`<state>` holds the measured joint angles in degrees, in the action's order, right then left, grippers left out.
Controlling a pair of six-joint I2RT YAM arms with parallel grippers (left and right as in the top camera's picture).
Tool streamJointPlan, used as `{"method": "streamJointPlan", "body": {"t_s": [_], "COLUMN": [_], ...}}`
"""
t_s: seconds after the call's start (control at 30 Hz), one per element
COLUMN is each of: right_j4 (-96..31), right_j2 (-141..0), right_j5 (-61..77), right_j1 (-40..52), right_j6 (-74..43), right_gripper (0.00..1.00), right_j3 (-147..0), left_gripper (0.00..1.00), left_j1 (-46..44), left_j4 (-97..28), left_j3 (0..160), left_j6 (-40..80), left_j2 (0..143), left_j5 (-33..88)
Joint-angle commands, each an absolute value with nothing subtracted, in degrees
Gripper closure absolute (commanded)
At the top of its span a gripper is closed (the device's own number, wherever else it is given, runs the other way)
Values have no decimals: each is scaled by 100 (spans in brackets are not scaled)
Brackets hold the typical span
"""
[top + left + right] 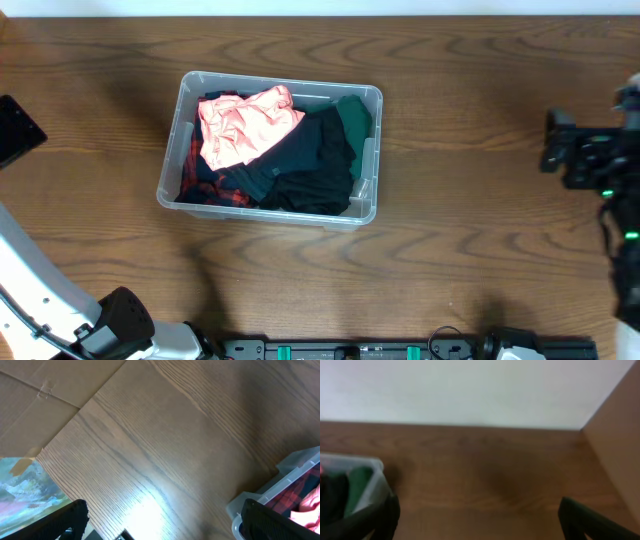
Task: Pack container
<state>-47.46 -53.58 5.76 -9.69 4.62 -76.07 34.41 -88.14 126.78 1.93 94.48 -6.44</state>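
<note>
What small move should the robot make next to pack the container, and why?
Probably bring the left tool over the container and press the pink garment down. It and the right tool stand open and empty, away from the container, the left one seemingly nearer. The pink garment lies bunched on top of the pile.

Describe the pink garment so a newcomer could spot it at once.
On the wooden table stands a clear plastic container, left of centre. The pink garment lies on top in its far left part. It alone is pale salmon; its neighbours are black, green and red-checked.
</note>
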Motion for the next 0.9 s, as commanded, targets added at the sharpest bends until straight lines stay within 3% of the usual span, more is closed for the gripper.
{"method": "streamJointPlan", "body": {"t_s": [0.0, 0.27, 0.87], "right_j4": [-4219, -3382, -3404], "right_j2": [-4700, -3282, -707], "right_j5": [716, 867, 882], "right_j1": [-1011, -1011, -1011], "right_j6": [473, 473, 478], "right_gripper": [1, 1, 1], "right_j3": [-6528, -4591, -2617], "left_gripper": [2, 2, 2], "left_j1": [3470, 3470, 3470], "left_j4": [-8825, -8825, -8825], "left_j3": [12731, 12731, 12733], "left_j6": [266, 266, 266], "left_j2": [9452, 9452, 9452], "left_j5": [-670, -670, -670]}}
